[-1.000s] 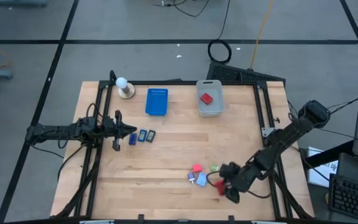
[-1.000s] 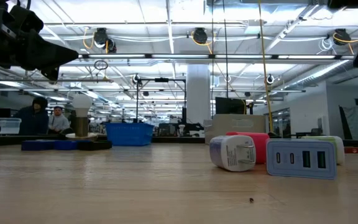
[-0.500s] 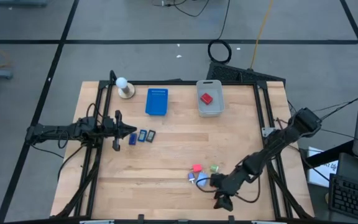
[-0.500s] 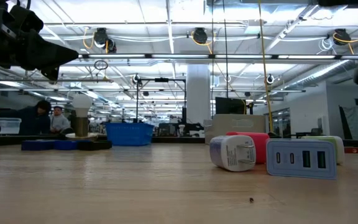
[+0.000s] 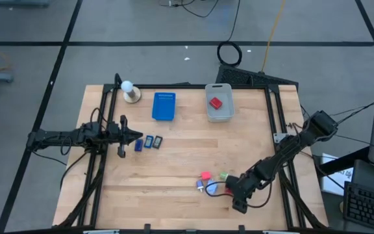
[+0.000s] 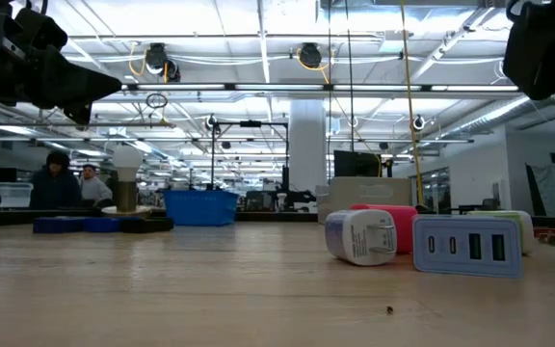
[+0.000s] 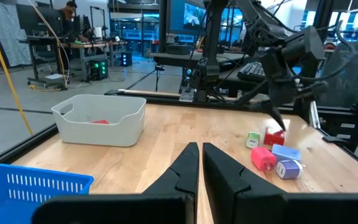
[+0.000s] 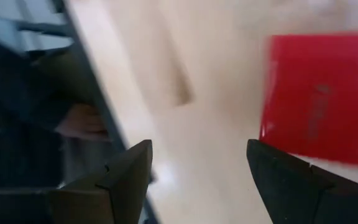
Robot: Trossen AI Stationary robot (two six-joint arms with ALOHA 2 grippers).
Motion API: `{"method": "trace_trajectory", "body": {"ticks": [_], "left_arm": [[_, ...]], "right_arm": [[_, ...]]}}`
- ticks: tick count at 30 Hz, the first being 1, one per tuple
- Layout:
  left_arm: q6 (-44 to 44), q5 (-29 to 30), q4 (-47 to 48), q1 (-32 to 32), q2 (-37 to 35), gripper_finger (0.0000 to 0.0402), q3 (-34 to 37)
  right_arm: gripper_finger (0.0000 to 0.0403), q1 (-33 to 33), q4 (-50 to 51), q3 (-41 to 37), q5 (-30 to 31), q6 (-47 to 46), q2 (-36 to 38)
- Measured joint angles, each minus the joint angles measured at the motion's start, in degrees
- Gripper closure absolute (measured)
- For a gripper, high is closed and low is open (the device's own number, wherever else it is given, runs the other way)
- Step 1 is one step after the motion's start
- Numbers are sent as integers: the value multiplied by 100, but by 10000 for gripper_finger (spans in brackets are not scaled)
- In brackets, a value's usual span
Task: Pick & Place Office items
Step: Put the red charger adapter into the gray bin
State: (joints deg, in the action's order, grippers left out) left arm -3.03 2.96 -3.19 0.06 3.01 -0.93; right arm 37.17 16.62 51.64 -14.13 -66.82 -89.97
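Item: red block [image 8: 316, 99], pick step in hand.

- Landmark: grey bin [image 5: 219, 102], far side of desk [image 5: 174, 169], w/ one red piece [image 5: 215, 103] already lying in it.
- Right gripper [image 5: 236, 195]: working at near edge of desk, well apart from bin, fingers spread wide, nothing pinched. Wrist view is showing the red block just ahead of the open fingers, not yet between them.
- Cluster of small pieces [image 5: 210, 182] (pink, green, lt-blue, white): lying near right gripper, well apart from bin.
- Three dark-blue/grey rectangles [image 5: 147, 142]: lying toward left arm's side, apart from bin.
- Left gripper [image 7: 200, 163]: waiting by those rectangles, fingers pressed together, holding nothing.
- Blue tray [image 5: 163, 106]: just beside bin.

Judged step: approaching for grasp, approx. early in task; most pieces still loose. Next move calls for centring fingers over block, lowering, closing, then carrying to bin.
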Motion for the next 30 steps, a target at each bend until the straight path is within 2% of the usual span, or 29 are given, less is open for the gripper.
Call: {"method": "trace_trajectory", "body": {"ticks": [4,9,17,30], "left_arm": [[0,0,1,1,0,380,0],[0,2,-2,1,-2,380,0],[1,2,-1,0,-1,380,0],[0,2,-1,1,0,380,0]], "right_arm": [[148,26,795,0,457,73,202],[160,121,1332,0,1121,768,231],[184,131,2025,2,1262,1360,233],[167,107,1919,4,2331,3477,233]]}}
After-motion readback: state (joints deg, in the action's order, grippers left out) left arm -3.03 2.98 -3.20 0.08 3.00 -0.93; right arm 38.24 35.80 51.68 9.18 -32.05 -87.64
